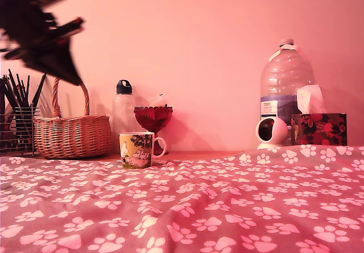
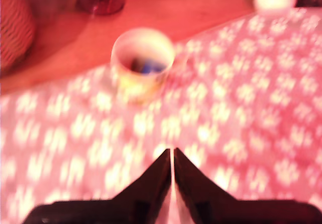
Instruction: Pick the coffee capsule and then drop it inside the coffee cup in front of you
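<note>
Wrist view shows the gripper [image 2: 172, 156] with fingers pressed together, holding nothing, at bottom centre; the coffee cup [image 2: 142, 65] sits upper centre with a blurry blue capsule [image 2: 148, 66] inside.

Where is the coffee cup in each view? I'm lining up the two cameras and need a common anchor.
Exterior view: the coffee cup stands left of centre at the edge of the paw-print cloth, in front of the red goblet.
Wrist view: the coffee cup sits in the upper middle, seen from above, blurred, with something blue inside.
Shared landmark: the red goblet, whose foot shows just beyond the cup.
</note>
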Robot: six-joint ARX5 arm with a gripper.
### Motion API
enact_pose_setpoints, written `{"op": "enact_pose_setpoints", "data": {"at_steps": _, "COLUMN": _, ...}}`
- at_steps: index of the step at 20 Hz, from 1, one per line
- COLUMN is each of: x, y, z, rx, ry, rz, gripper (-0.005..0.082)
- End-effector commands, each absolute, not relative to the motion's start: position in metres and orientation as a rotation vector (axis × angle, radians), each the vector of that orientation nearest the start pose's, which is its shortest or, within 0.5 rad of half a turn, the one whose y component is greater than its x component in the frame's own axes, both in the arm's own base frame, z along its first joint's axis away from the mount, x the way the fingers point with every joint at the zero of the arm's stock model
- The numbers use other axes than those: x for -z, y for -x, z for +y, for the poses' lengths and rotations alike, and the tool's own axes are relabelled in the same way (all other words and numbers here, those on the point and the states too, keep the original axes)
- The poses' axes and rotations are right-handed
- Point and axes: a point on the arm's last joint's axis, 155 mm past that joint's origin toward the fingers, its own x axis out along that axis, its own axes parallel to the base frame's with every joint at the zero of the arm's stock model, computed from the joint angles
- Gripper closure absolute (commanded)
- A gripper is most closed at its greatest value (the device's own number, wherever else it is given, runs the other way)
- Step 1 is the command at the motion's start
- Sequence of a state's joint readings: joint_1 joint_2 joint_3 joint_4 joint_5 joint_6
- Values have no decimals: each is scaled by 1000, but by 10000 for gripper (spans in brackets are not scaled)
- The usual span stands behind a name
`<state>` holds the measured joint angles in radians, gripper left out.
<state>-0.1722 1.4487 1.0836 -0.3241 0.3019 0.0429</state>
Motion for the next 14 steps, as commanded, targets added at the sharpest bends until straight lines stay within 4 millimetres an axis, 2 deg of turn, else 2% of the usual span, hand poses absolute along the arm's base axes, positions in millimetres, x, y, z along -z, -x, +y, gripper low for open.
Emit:
{"op": "enact_pose_setpoints", "data": {"at_steps": 1, "x": -172, "y": -399, "z": -113, "rx": 435, "ry": 27, "rz": 672, "gripper": 790}}
{"op": "enact_pose_setpoints", "data": {"at_steps": 6, "x": -155, "y": -379, "z": -80, "rx": 358, "ry": 59, "rz": 635, "gripper": 790}}
{"op": "enact_pose_setpoints", "data": {"at_steps": 14, "x": -153, "y": -350, "z": -64, "rx": 296, "ry": 91, "rz": 462, "gripper": 790}}
